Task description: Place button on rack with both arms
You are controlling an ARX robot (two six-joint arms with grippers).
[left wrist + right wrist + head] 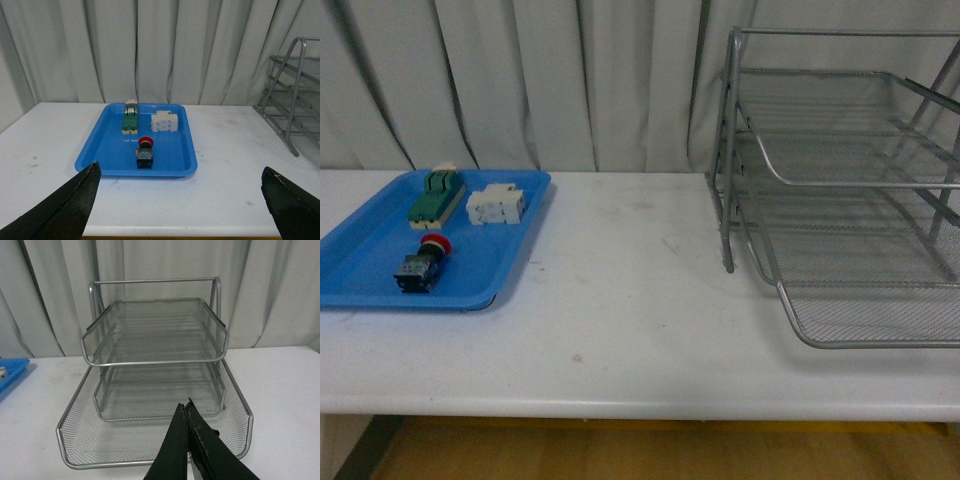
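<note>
The button (422, 264), red-capped on a black and bluish body, lies in the blue tray (360, 285) at the table's left; the left wrist view also shows the button (145, 152). My left gripper (181, 175) is open, its black fingertips (82, 187) wide apart, well short of the tray on the near side. The silver wire-mesh rack (840, 200) stands at the right with three stacked trays. In the right wrist view the rack (155, 390) faces me, and my right gripper (185, 407) is shut on nothing, held short of the rack's front. Neither arm shows in the front view.
A green and beige component (437, 195) and a white terminal block (497, 205) lie at the far end of the blue tray. White curtains (520, 80) hang behind the table. The table's front edge (620, 405) runs close below the tray and rack.
</note>
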